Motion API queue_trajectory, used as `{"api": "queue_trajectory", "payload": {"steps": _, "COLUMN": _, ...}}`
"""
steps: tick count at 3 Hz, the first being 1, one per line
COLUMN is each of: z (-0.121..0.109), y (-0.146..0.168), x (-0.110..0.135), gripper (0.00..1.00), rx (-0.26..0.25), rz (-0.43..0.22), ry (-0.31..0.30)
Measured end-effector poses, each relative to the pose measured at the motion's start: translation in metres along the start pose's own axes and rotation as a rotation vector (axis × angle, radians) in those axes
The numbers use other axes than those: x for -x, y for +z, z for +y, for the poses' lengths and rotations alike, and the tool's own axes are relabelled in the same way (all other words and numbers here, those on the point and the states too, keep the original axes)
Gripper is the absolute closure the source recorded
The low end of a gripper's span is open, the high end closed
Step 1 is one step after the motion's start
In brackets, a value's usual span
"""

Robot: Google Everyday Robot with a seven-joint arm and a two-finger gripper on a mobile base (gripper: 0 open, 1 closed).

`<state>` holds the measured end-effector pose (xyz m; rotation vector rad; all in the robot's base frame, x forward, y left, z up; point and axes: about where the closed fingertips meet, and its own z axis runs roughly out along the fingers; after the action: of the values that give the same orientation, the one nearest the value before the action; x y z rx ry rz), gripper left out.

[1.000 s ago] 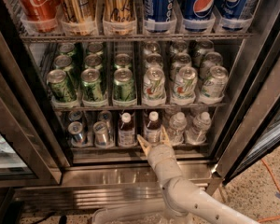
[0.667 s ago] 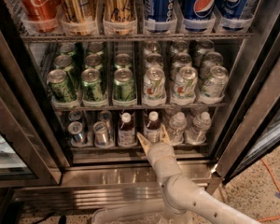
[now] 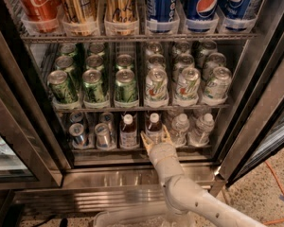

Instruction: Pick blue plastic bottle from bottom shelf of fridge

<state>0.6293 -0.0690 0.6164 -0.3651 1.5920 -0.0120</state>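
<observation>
— Where now?
— Lower middle of the frame. Gripper (image 3: 155,137) up against the front rail of the bottom shelf (image 3: 109,150) of the fridge (image 3: 132,176), fingers (image 3: 145,136) spread wide and holding nothing.
— And the target?
— Blue plastic bottle (image 3: 155,123), upright on that shelf just above the gripper, white cap and brown neck showing between the two tips (label mostly hidden behind the gripper).
— Touching yet?
— Cannot tell. Close, at the very least.
— Step in hand, then?
— Most likely the last bit of reach, then the squeeze. Best to push straight in, level with the shelf, far enough to bring the body well between the fingers. Then close slowly on the label, not on the tapered neck.
— Anything to mind?
— Tight neighbours. Twin bottle (image 3: 128,132) just left, clear water bottle (image 3: 180,128) just right. So keep centred, with no sideways drift, or risk nudging either one over. Silver cans (image 3: 102,135) further left, well out of the way.
— And after closing?
— Lift only slightly to clear the rail, mind the tier above, then draw straight back toward the bottom of the frame.
</observation>
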Motion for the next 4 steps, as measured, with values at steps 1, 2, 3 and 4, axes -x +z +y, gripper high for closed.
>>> {"api": "queue_trajectory", "payload": {"steps": 1, "z": 0.0003, "y": -0.0008, "x": -0.0023, "gripper": 0.74, "rx": 0.007, "rz": 0.009, "ry": 0.003}}
{"api": "queue_trajectory", "payload": {"steps": 2, "z": 0.0003, "y": -0.0008, "x": -0.0023, "gripper": 0.97, "rx": 0.007, "rz": 0.009, "ry": 0.003}}
{"api": "queue_trajectory", "payload": {"steps": 3, "z": 0.0003, "y": -0.0008, "x": -0.0023, "gripper": 1.00, "rx": 0.007, "rz": 0.009, "ry": 0.003}}
{"api": "queue_trajectory", "payload": {"steps": 4, "z": 0.0002, "y": -0.0008, "x": -0.0021, "gripper": 1.00, "rx": 0.007, "rz": 0.009, "ry": 0.004}}
